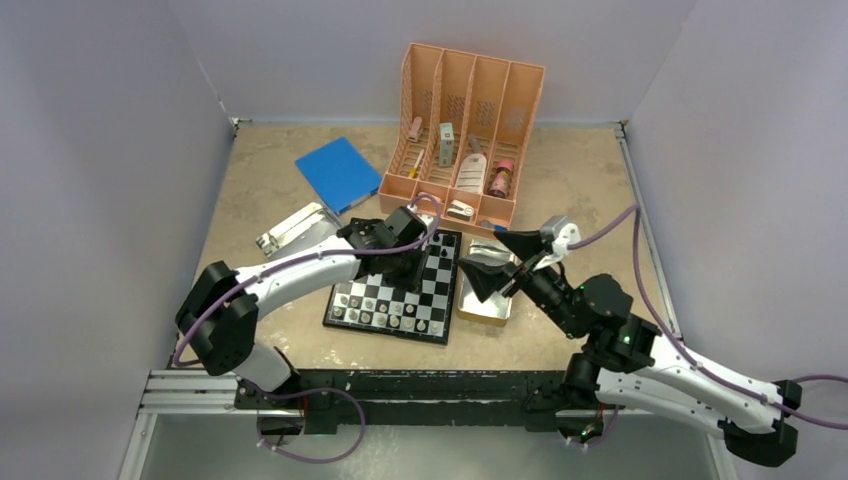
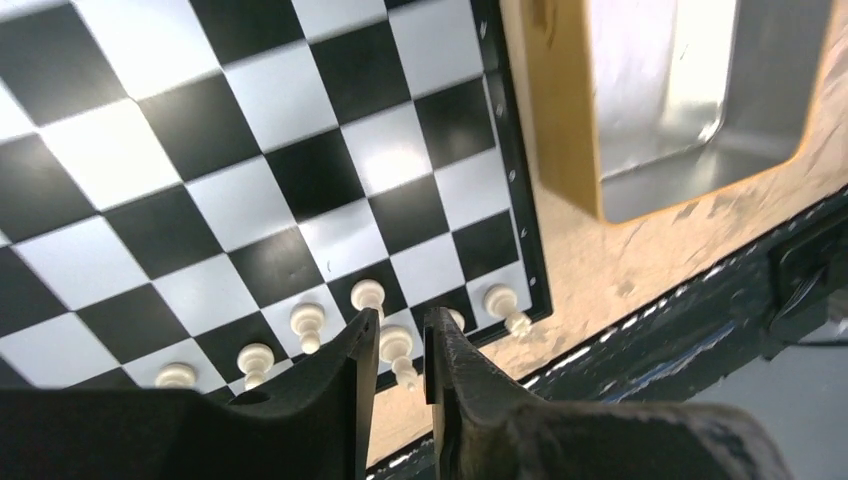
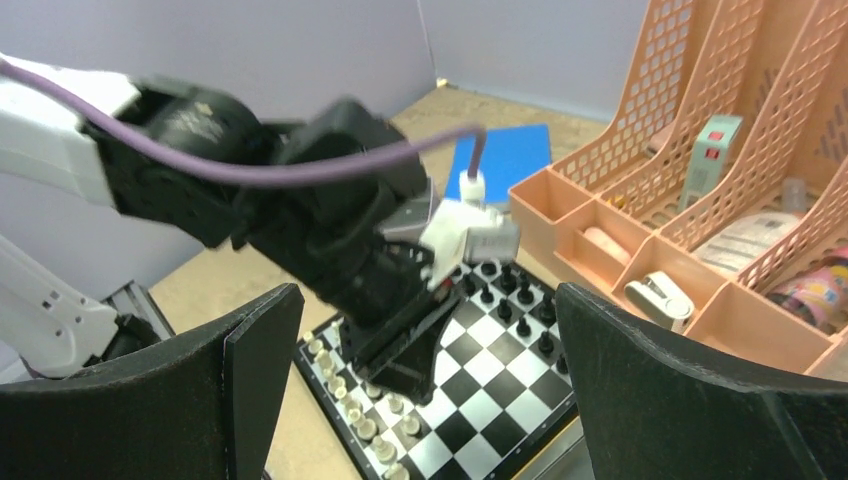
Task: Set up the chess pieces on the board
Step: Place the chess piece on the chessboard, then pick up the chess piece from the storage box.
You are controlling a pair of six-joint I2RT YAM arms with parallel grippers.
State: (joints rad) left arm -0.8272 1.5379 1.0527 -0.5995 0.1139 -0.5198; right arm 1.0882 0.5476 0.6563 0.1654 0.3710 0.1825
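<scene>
The board (image 1: 440, 262) lies mid-table with pale chess pieces (image 1: 385, 315) along its near rows and black chess pieces (image 3: 512, 292) along the far side. My left gripper (image 1: 406, 276) hangs low over the board's near side. In the left wrist view its fingers (image 2: 401, 318) stand a little apart, and a pale piece (image 2: 397, 346) stands on the board in the gap, touched by neither finger. More pale pieces (image 2: 307, 321) stand beside it. My right gripper (image 1: 490, 258) hovers to the right of the board, wide open and empty (image 3: 428, 300).
A shiny metal tray (image 1: 487, 308) sits against the board's right edge, under my right gripper. Another metal tray (image 1: 295, 230) and a blue book (image 1: 338, 172) lie at the back left. The peach organizer (image 1: 470, 130) with bottles stands behind the board.
</scene>
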